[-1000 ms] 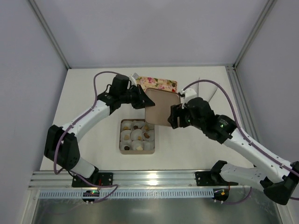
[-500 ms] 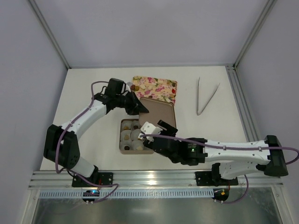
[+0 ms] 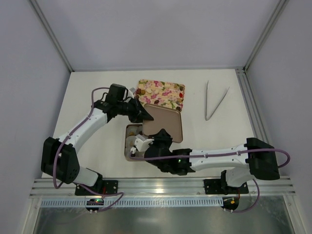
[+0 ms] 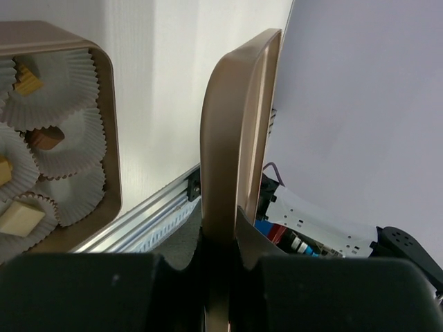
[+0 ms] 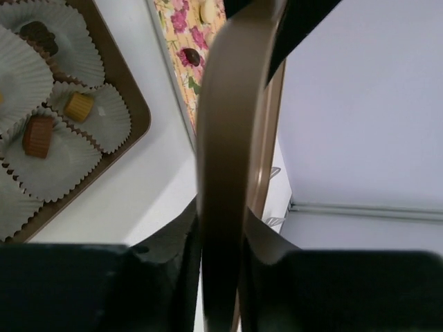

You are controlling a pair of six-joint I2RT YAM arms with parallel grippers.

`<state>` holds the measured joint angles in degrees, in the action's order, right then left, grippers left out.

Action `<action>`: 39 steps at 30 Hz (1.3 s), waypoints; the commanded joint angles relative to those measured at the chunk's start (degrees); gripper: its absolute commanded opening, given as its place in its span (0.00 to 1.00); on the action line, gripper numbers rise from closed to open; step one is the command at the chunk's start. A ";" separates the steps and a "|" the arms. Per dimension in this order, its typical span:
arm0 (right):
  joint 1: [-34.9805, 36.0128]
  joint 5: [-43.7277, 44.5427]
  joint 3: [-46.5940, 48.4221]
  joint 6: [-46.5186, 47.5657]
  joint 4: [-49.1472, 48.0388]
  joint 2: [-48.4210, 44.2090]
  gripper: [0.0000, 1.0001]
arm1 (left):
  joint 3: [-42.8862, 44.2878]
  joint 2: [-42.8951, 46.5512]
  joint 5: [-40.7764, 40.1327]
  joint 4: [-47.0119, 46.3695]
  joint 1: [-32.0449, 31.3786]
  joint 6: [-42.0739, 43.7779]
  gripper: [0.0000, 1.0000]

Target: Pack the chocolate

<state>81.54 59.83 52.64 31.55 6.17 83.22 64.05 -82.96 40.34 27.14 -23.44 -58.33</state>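
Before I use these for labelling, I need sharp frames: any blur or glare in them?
Top view: evenly lit, sharp, no glare. Left wrist: lid rim fairly sharp, left claw dark and blurred. Right wrist: lid rim soft, chocolates sharp.

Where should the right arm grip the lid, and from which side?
The thin upturned rim of the lid, on its near edge, opposite the left gripper. Bring the right gripper in from the near side, fingers straddling the rim: the flat panel is too wide to span, the rim is not.
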 commanded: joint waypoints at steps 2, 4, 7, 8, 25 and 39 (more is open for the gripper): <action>0.11 5.73 0.09 8.35 -11.35 0.01 0.13 | -0.59 3.33 3.96 -0.59 0.94 -0.56 0.13; 0.11 6.34 0.18 10.80 -13.02 -0.16 0.06 | -0.77 3.77 3.79 -0.68 1.03 -0.30 0.34; 0.11 7.23 0.44 13.18 -15.57 -0.95 0.04 | -0.77 4.30 3.17 -0.51 1.29 0.75 0.67; 0.11 7.49 0.62 13.45 -15.58 -1.30 0.04 | -0.77 4.64 2.04 -0.33 1.47 1.10 0.73; -5.05 -13.72 19.33 -21.78 28.52 -8.42 0.04 | 12.23 11.58 -22.93 10.82 14.39 17.36 1.00; -26.47 -62.42 19.79 -45.67 20.39 -12.28 0.04 | 9.09 21.08 -26.54 10.31 14.39 21.41 1.00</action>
<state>62.59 16.93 73.34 -3.11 33.91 75.22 75.68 -64.45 14.96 37.04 -9.04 -39.05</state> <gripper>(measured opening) 0.148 0.996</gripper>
